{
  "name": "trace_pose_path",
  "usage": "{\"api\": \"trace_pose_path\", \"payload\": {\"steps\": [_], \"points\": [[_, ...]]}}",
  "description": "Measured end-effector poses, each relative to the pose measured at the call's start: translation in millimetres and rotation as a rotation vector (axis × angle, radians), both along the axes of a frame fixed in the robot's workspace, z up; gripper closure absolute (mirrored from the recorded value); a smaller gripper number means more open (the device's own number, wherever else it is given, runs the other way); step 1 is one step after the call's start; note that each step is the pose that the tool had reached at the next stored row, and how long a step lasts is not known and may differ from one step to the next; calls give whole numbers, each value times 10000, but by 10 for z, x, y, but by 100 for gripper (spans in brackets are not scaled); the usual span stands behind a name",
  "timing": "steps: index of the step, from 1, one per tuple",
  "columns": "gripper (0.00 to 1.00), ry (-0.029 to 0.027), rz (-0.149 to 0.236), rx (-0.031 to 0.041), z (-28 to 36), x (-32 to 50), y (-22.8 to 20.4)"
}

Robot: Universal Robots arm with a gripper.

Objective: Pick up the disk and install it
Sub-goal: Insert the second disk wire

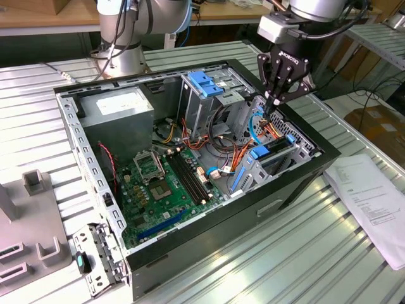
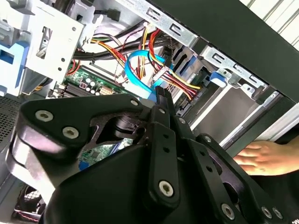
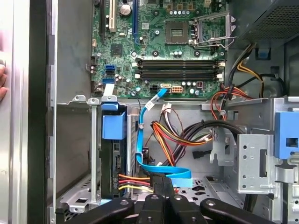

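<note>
So the black gripper is reaching down into the open tower case at the exterior view's right, fingers pinched together with nothing between them. The tips sit right in the tangle of cables, just beside the flat blue ribbon cable and the red, orange and yellow power wires.

The disk is already sitting on edge in its metal bay near the case's side wall, dark body with a blue plastic rail tab on top and a bundle of coloured wires plugged into its end. In the exterior view it's the slot with the blue bits just below the gripper.

The rest is stamped grey sheet metal with punched holes, a green motherboard with long black memory slots, and a boxy grey power supply at the far left. Pretty cramped around the bay. A person's hand rests flat outside the black case wall.
</note>
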State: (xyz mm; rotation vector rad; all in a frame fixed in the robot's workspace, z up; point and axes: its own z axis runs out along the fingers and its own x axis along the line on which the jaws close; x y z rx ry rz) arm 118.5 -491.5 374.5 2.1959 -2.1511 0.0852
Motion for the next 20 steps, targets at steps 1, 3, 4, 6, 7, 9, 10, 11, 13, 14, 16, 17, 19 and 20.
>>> {"api": "trace_pose_path", "payload": {"steps": [1,3,4,6,7,9,10,11,13,14,16,17,19,20], "points": [[89,-2,0,-22,-4,0,2],[89,-6,0,-76,-13,0,6],[89,-8,0,-128,-23,0,10],[83,-13,0,-195,-38,0,16],[83,-14,0,-216,-44,0,18],[76,-18,0,-285,-63,0,26],[76,-18,0,-305,-71,0,30],[76,-19,0,-322,-77,0,32],[76,-20,0,-361,-96,0,37],[76,-21,0,-387,-106,0,40],[83,-21,0,-422,-122,0,44],[84,-22,-1,-436,-128,0,45],[84,-25,0,-449,-146,0,48],[84,-32,0,-450,-149,0,47]]}}
